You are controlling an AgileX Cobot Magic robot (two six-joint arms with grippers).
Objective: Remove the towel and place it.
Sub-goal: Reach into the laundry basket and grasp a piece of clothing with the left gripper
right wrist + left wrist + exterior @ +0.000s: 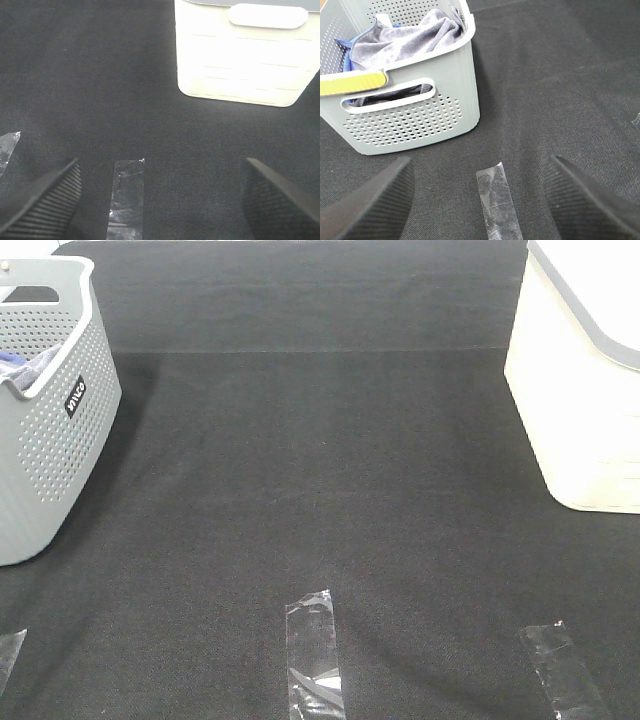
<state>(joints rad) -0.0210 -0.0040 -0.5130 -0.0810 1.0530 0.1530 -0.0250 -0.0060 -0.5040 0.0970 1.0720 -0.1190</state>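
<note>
The slate-grey towel (410,37) lies crumpled inside the grey perforated basket (420,125), bunched up near its rim. In the high view the basket (60,440) stands at the far left, and only a scrap of the towel (22,368) shows over its edge. My left gripper (480,200) hovers over the black mat a short way in front of the basket. It is open and holds nothing, its dark fingers (375,200) spread wide. My right gripper (160,200) is also open and empty, facing a white bin (240,50). Neither gripper shows in the high view.
A brighter blue cloth (342,47) lies under the towel in the basket. The white bin (580,390) stands at the right edge of the black mat (320,460). Clear tape strips (315,655) (560,665) are stuck near the mat's front edge.
</note>
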